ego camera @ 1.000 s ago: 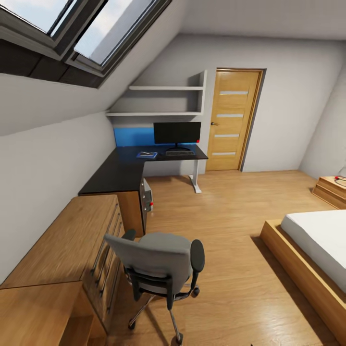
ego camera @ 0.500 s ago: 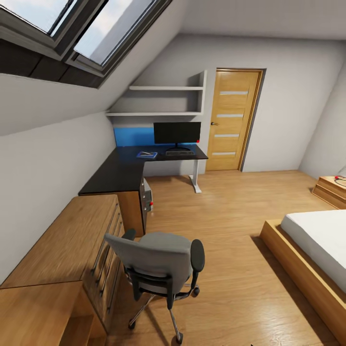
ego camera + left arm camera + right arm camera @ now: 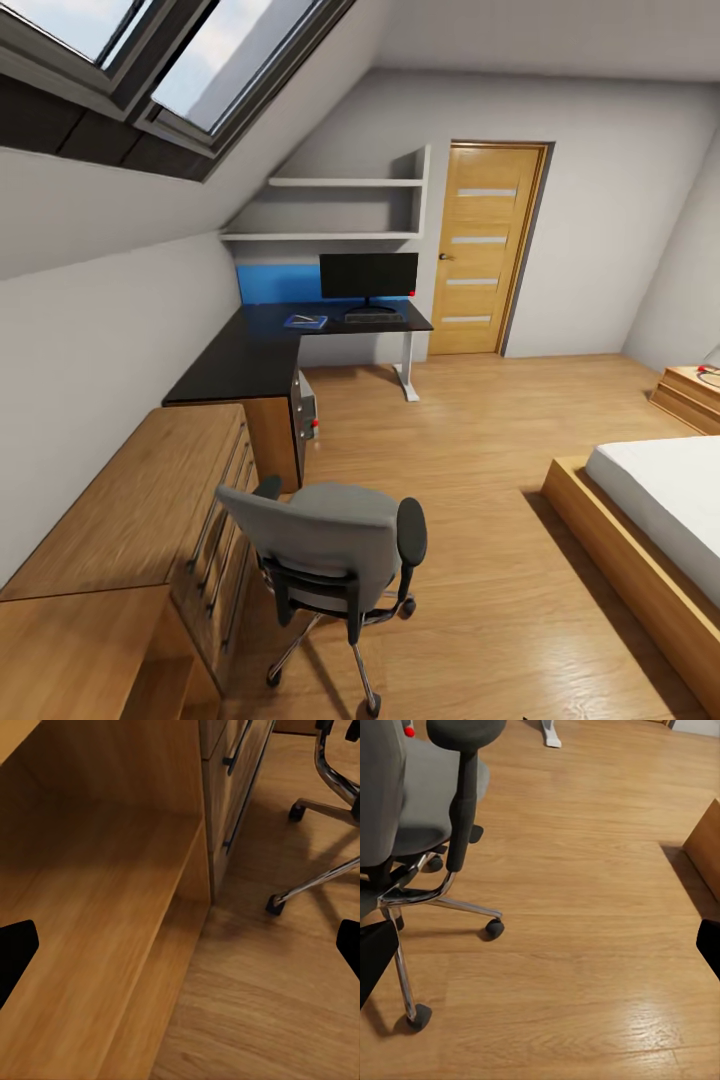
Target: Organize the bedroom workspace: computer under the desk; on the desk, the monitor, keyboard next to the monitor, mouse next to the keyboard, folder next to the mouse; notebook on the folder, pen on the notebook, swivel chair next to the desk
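Far across the room, the black monitor (image 3: 368,275) stands on the black L-shaped desk (image 3: 250,360), with the keyboard (image 3: 373,318) right in front of it. A flat blue item (image 3: 305,321), too small to identify, lies to the keyboard's left. The computer tower (image 3: 305,405) sits on the floor under the desk. The grey swivel chair (image 3: 330,545) stands close in front of me with its back toward me, so most of its seat is hidden. My left gripper (image 3: 180,952) hangs open over a wooden unit. My right gripper (image 3: 540,952) is open above the floor beside the chair's base (image 3: 442,896).
A wooden drawer chest (image 3: 150,500) runs along the left wall between me and the desk. A bed (image 3: 660,520) lies at the right, with a nightstand (image 3: 690,395) beyond it. A closed wooden door (image 3: 487,250) is at the back. Open wood floor (image 3: 460,450) stretches between chair and desk.
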You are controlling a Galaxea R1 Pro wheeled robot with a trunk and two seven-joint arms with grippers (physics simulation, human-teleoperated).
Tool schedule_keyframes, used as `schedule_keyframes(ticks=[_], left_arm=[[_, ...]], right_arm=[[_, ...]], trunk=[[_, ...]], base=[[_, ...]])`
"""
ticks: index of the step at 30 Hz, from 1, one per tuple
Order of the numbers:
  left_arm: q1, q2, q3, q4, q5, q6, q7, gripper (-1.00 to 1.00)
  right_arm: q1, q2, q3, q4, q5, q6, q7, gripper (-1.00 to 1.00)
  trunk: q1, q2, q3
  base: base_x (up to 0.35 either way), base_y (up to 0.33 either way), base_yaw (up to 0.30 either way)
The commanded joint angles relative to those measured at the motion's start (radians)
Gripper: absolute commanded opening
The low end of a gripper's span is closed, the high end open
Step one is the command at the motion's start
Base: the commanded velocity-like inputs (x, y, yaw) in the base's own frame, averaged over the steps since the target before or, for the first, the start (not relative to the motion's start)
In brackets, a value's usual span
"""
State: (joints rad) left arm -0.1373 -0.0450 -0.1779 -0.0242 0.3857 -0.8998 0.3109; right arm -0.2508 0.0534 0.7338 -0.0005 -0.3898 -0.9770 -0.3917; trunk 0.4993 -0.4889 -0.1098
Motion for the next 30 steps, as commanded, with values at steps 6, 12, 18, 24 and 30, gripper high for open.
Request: schedule_keyframes(ticks=[6,12,18,24,30], left_arm=[[-0.001,-0.001,-0.008,0.0,0.004,-0.002,0.004,1.0],[-0.001,0.002,-0.009,-0.006,0.004,0.135,0.005,1.0],[-0.001,0.003,-0.008,-0.049,0.007,0.274,0.005,1.0],[-0.001,0.002,-0.008,-0.055,0.008,0.293,0.004,1.0],[-0.001,0.003,-0.008,-0.057,0.007,0.297,0.004,1.0]], right_arm=[[-0.001,0.0,0.009,0.001,-0.004,-0.002,-0.006,1.0],[-0.001,0.0,0.007,0.001,-0.004,-0.002,-0.006,1.0],[-0.001,0.0,0.008,0.001,-0.004,-0.002,-0.005,1.0],[-0.001,0.0,0.008,0.001,-0.004,-0.002,-0.004,1.0],[-0.001,0.0,0.009,0.001,-0.004,-0.002,-0.004,1.0]], trunk=[[0.024,-0.044,-0.021],[0.047,-0.086,-0.04],[0.07,-0.128,-0.058],[0.093,-0.17,-0.077],[0.116,-0.212,-0.096]], base=[[0.0,0.0,0.0],[0.0,0.0,0.0],[0.0,0.0,0.0],[0.0,0.0,0.0],[0.0,0.0,0.0]])
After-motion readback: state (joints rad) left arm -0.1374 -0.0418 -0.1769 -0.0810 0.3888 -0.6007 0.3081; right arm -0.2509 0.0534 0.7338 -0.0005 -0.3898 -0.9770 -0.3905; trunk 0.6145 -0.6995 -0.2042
